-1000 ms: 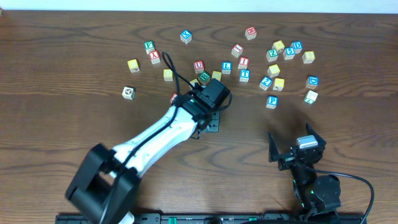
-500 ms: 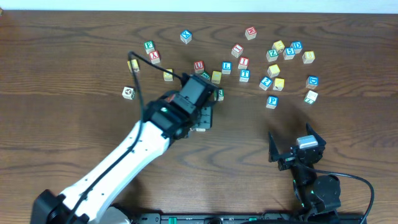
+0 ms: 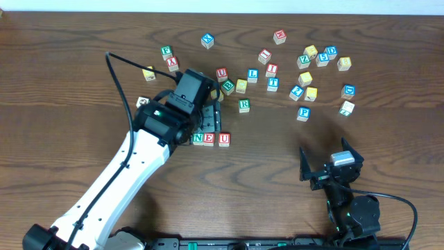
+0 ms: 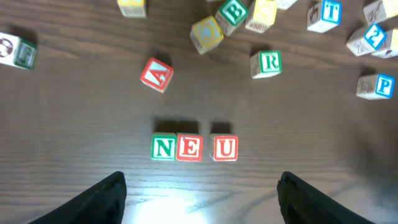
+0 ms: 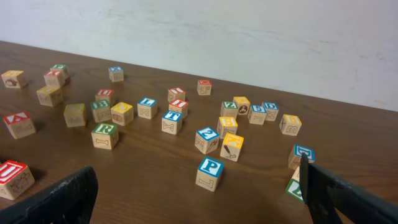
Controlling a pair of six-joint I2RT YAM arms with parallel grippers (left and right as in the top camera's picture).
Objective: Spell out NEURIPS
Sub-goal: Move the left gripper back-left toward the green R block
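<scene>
Three cubes stand in a row on the table: green N, red E and red U, with a small gap before the U. The U also shows in the overhead view. My left gripper is open and empty, just in front of this row. A green R cube stands alone behind the row. A blue P cube stands right of it. A red I cube sits in the far cluster. My right gripper is open and empty near the front edge.
Other letter cubes lie scattered across the far half of the table: a blue L, a blue T, a green B, a red A, and a cluster at the far right.
My left arm has swung left and back from the row. The N, E and U cubes that it covered now stand in the open, and the gripper is open and empty.
</scene>
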